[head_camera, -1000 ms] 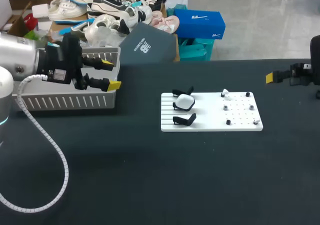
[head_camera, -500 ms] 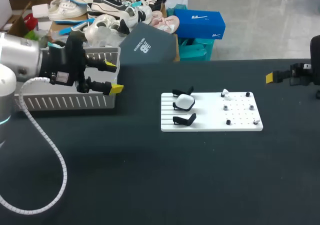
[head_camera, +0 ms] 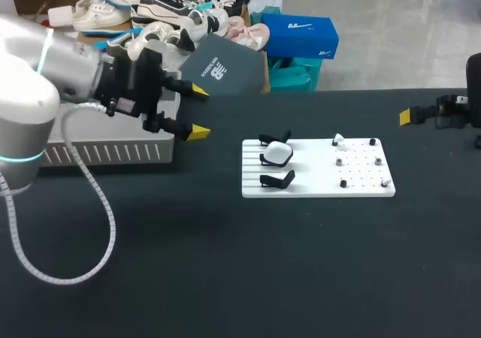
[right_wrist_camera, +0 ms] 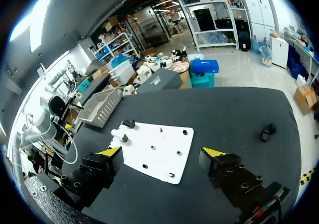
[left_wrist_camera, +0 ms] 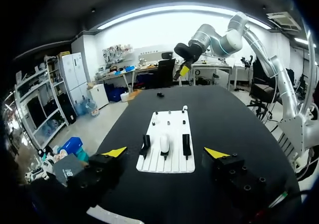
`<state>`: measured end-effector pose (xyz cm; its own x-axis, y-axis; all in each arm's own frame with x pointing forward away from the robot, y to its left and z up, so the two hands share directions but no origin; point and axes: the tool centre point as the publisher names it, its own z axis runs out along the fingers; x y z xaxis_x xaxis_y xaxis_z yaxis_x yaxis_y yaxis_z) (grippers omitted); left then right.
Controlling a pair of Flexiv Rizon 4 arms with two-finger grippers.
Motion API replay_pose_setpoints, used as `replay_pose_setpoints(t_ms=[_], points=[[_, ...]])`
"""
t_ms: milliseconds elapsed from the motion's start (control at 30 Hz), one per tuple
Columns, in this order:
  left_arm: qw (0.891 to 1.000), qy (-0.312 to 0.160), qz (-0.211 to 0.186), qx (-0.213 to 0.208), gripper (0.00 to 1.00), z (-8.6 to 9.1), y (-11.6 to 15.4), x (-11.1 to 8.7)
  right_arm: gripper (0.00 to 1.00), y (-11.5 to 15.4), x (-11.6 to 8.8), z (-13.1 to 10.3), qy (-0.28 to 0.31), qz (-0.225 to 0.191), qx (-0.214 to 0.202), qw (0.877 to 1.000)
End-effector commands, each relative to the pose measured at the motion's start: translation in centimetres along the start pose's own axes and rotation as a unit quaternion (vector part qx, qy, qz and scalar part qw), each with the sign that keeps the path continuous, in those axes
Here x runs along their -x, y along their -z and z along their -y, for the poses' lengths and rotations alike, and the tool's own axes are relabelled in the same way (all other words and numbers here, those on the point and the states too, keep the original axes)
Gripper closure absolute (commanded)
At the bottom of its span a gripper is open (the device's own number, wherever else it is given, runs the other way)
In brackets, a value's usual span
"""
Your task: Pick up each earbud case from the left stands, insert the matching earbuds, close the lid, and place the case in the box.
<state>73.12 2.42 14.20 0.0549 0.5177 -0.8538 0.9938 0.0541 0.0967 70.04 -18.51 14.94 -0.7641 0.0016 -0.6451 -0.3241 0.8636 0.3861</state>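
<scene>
A white earbud case [head_camera: 276, 153] sits on the middle one of three black stands at the left of a white board [head_camera: 316, 188]. Small earbuds [head_camera: 338, 138] rest among pegs on the board's right half. My left gripper [head_camera: 198, 113] hangs open and empty between the basket and the board. In the left wrist view, the case [left_wrist_camera: 164, 143] and board [left_wrist_camera: 165, 164] lie ahead of the open left gripper [left_wrist_camera: 165, 152]. My right gripper [head_camera: 412, 116] is at the far right, well away from the board. In its own view the right gripper [right_wrist_camera: 161, 152] stands open with the board [right_wrist_camera: 159, 149] ahead of it.
A white slatted basket [head_camera: 105, 154] stands at the table's back left, also seen as the basket [right_wrist_camera: 99, 107] from the right wrist. A small black object [right_wrist_camera: 268, 131] lies on the black table beyond the right gripper.
My left gripper has moved right and a little back, away from the basket's front toward the board. The right arm has not moved.
</scene>
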Motion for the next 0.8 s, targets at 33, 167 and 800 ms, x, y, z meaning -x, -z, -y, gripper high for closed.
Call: replay_pose_setpoints(t_ms=[33,167,800], points=[[0.999,0.009,-0.002,-0.05,0.0,-1.9,-2.0,0.0,0.0,0.0,0.0,0.0,0.0,-0.001,0.0,1.0],[0.998,0.019,0.001,-0.059,0.0,-1.6,-3.2,-0.5,0.0,0.0,0.0,0.0,0.0,-0.001,0.0,1.0],[0.999,0.023,-0.009,-0.031,0.0,0.3,-8.0,-1.0,0.0,0.0,0.0,0.0,0.0,-0.001,0.0,1.0]])
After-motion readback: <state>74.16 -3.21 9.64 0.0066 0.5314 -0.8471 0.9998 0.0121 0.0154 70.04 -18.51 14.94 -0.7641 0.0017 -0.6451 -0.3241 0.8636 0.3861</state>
